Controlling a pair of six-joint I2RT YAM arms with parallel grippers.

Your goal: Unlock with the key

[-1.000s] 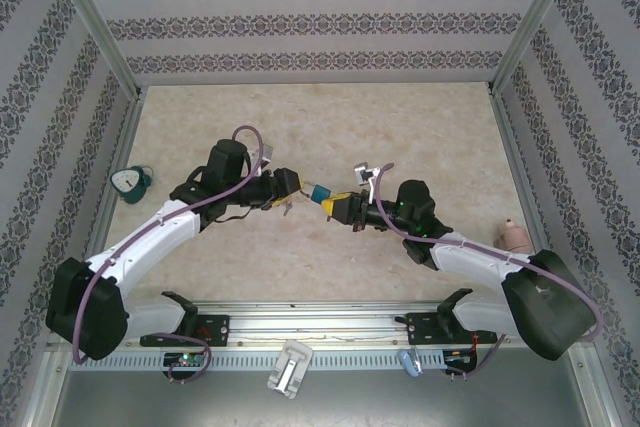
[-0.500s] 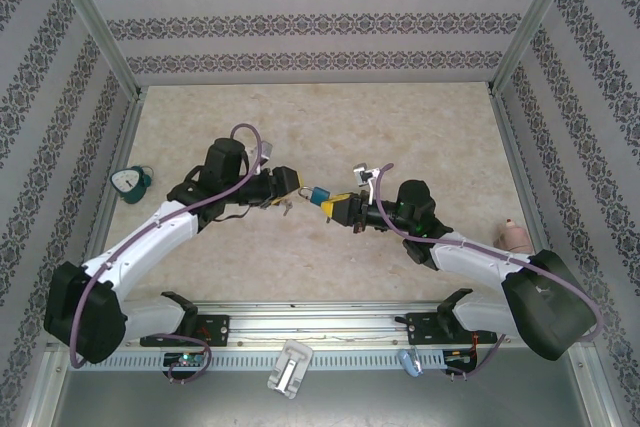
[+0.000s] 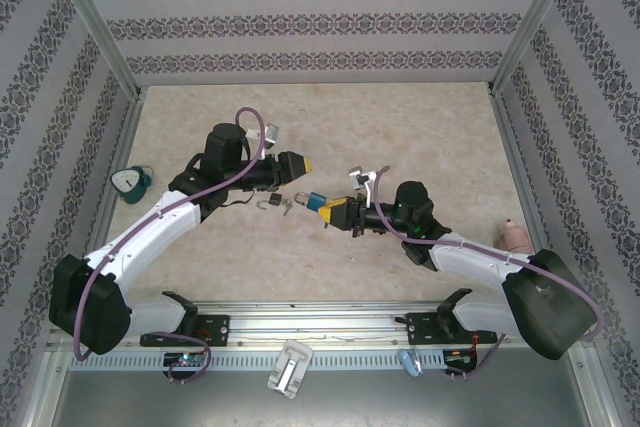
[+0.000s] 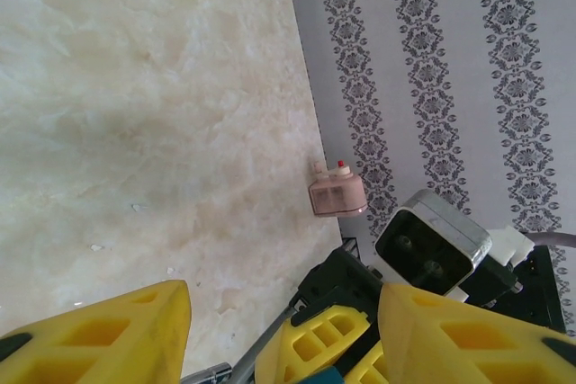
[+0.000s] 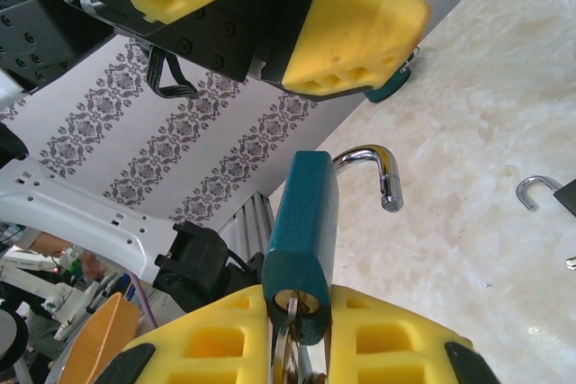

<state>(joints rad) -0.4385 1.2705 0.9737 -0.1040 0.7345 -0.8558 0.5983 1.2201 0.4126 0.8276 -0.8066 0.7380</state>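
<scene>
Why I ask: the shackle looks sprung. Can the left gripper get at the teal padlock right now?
Probably yes. The open left gripper sits beside the teal padlock, nothing between; the right gripper grips the key at its base.

The padlock (image 3: 316,200) sits on the key (image 5: 290,350) in the right end effector (image 3: 328,210), left end effector (image 3: 297,164) behind it

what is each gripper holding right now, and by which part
The right gripper pinches the key by its head, blade in the base of the padlock; shackle open. The left gripper is open and empty.
</scene>
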